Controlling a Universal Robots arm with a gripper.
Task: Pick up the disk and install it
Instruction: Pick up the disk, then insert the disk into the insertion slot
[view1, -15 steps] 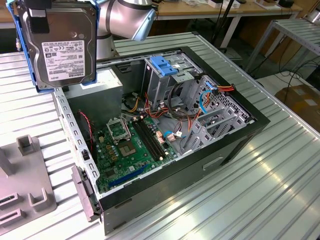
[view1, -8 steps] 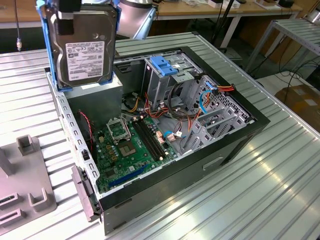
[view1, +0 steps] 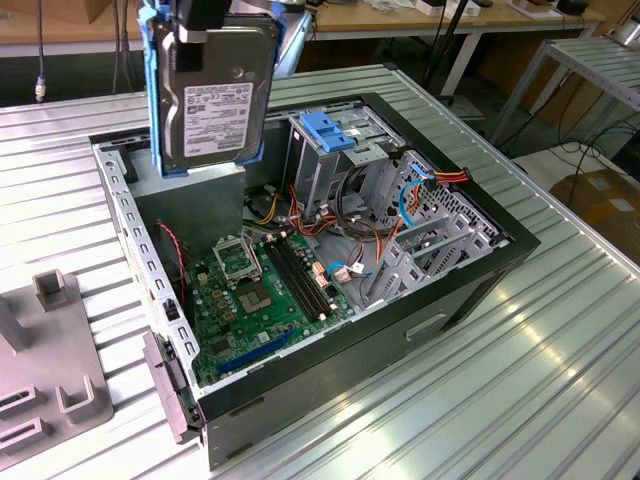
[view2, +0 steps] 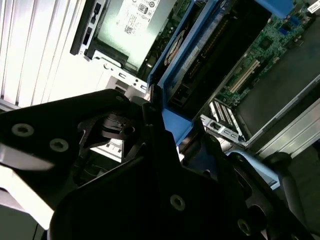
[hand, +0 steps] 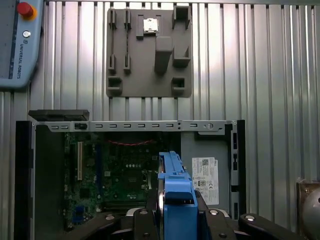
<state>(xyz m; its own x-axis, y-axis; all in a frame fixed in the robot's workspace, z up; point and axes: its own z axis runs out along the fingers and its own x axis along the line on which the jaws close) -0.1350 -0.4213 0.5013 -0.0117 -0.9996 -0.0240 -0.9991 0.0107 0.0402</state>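
The ribbed metal counter (view1: 480, 400) lies nearest in the exterior view, carrying an open computer case (view1: 420, 300) and, at the exterior view's left, a grey fixture (view1: 50, 370). Above the case's far left corner the disk (view1: 215, 100) hangs upright, label side showing, its top edge clamped in the hand (view1: 200, 20); it is clear of the case, well apart from the blue bracket (view1: 330, 130) on the drive cage. This view alone shows the disk's broad face. In the second wrist view the black body of the hand (view2: 165, 120) is closest, its fingers (view2: 150, 107) pressed on the blue carrier rail of the disk (view2: 161, 75), seen edge-on, with the motherboard (view2: 280, 35) beyond. The first wrist view looks straight down: the disk (hand: 175, 185) is a narrow blue strip over the case interior, and past the case lie the fixture (hand: 149, 52) and a pendant (hand: 17, 45) with a red button.
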